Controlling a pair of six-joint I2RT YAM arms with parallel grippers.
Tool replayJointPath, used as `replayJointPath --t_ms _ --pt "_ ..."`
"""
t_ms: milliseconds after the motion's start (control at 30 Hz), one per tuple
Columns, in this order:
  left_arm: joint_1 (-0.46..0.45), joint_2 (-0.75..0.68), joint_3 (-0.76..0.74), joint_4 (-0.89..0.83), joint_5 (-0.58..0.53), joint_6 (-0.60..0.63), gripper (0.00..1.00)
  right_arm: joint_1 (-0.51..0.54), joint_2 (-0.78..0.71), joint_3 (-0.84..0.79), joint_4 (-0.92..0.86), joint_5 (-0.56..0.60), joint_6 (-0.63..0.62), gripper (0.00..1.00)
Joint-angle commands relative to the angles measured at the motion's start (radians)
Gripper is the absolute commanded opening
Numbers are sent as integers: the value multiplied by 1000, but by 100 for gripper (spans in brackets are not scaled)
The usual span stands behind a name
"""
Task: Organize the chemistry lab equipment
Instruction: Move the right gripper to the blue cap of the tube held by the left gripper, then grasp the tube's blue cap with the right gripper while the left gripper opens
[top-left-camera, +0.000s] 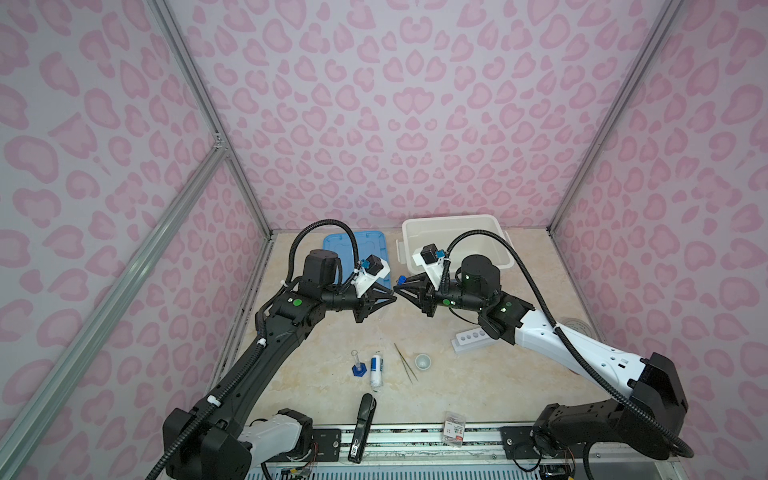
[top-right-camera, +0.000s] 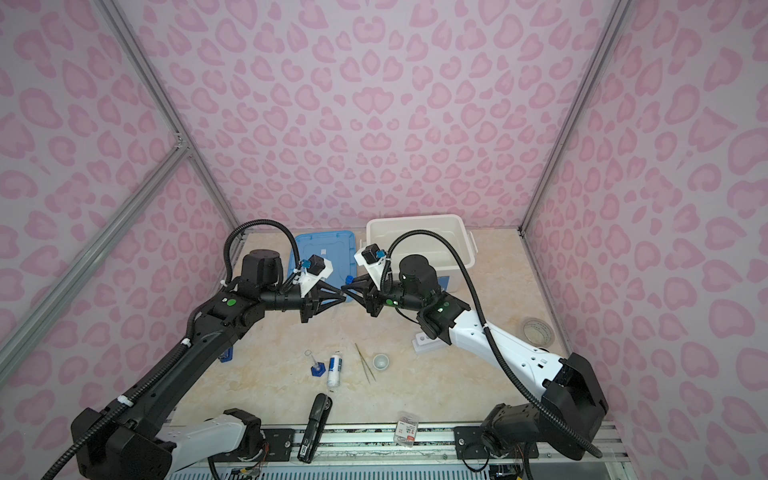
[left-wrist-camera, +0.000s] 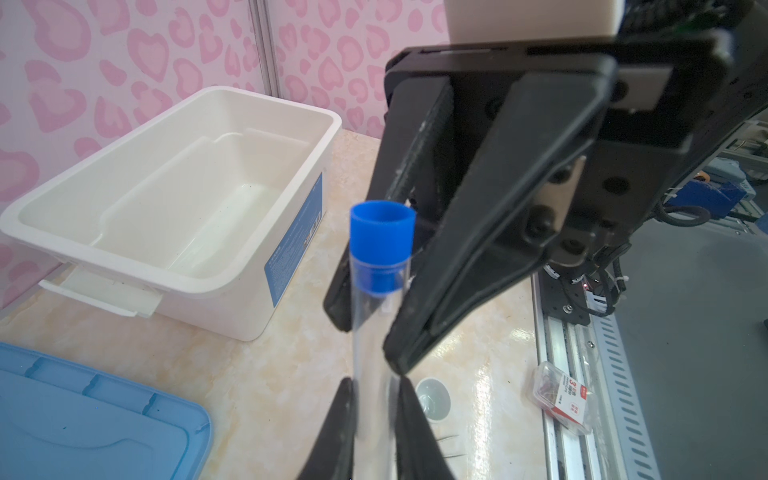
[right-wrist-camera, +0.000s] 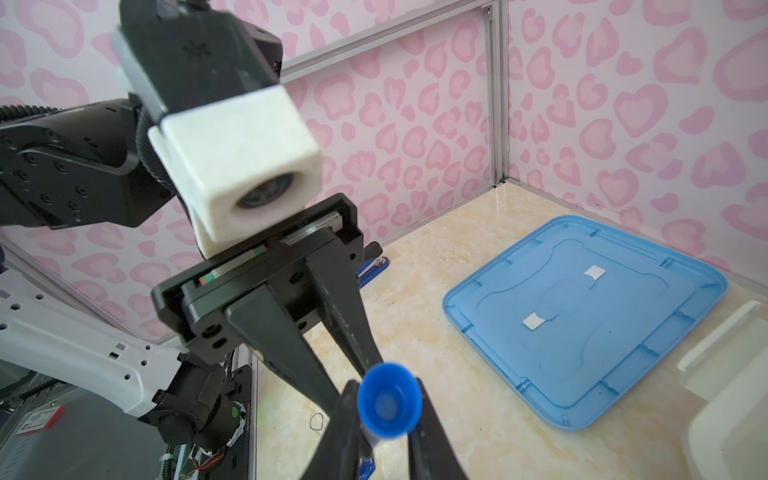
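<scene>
**Blue-capped tube (left-wrist-camera: 374, 332) mid hand-over**

It hangs above the table (top-left-camera: 478, 395), left fingers (left-wrist-camera: 343, 415) pinching its clear shaft, right fingers (left-wrist-camera: 419, 328) closing just under the cap. Next, likely: left releases, right stands it in the rack (top-left-camera: 468, 338).

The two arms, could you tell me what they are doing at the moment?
They meet at one blue-capped tube above the table. The left gripper is shut on its body; the right gripper flanks it below the cap, grip unclear. Rack, tweezers and cup sit on the table; the bin is empty.
</scene>
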Motion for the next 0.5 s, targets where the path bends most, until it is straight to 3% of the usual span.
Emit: replayJointPath --t_ms 0,167,467 --pt "0 -3 -4 35 12 4 17 2 4 0 35 26 8 17" --pt "0 0 -3 35 9 3 22 7 4 10 13 43 0 15" --pt "0 -8 -11 47 -9 -4 43 13 -9 13 -41 125 -14 14"
